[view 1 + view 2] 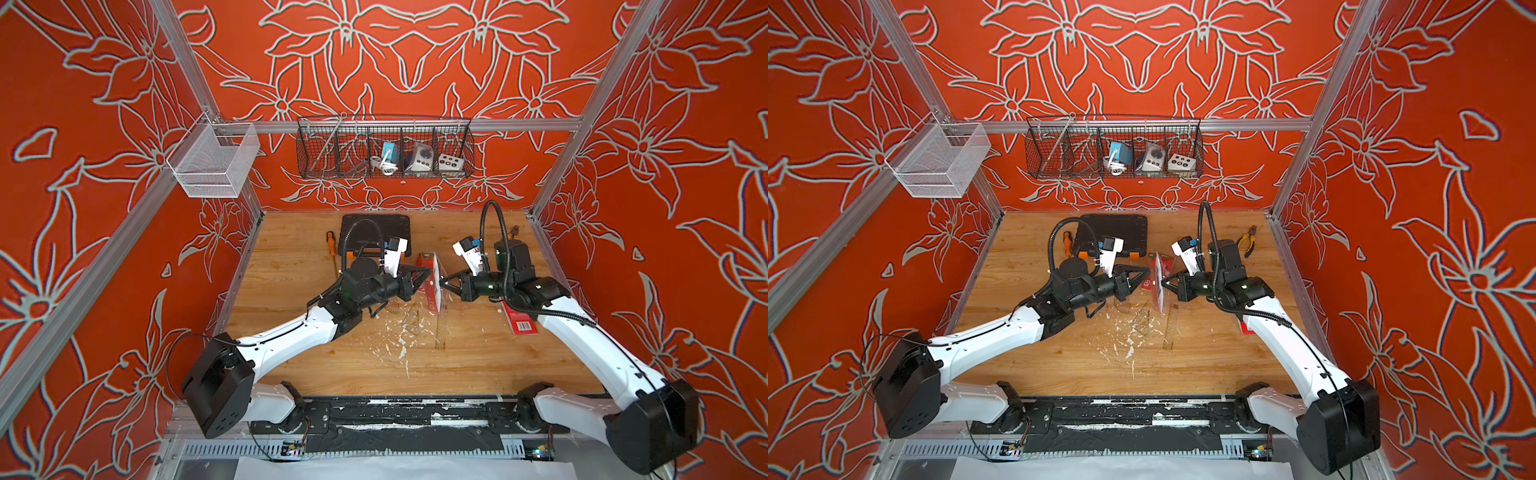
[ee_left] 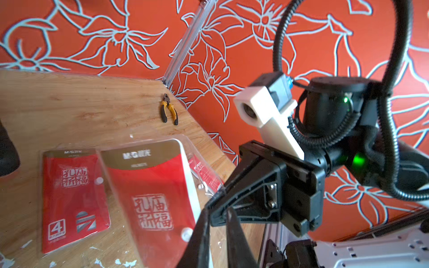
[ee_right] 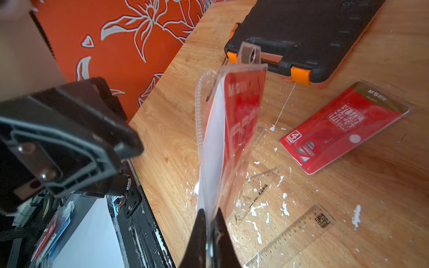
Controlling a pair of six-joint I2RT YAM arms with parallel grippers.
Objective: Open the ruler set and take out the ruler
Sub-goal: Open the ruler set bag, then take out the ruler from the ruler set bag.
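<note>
The ruler set (image 3: 232, 130), a clear pouch with a red card, hangs edge-up above the table in both top views (image 1: 433, 286) (image 1: 1158, 286). My right gripper (image 3: 210, 212) is shut on its near edge. A clear protractor edge (image 3: 199, 99) shows inside it. My left gripper (image 2: 218, 210) stands at the pouch's other side (image 1: 428, 272). Its jaws are closed to a narrow slit with nothing visible between them. In the right wrist view wood shows between its tip and the pouch. A clear straight ruler (image 3: 292, 234) and a clear set square (image 3: 255, 192) lie on the wood below.
A second red pouch (image 3: 343, 125) lies flat beside the held one, and a third red pack (image 1: 517, 322) lies under my right arm. A black toolbox with orange latches (image 1: 376, 232), a screwdriver (image 1: 331, 243) and pliers (image 1: 1249, 241) sit at the back. Wire baskets (image 1: 384, 149) hang on the wall.
</note>
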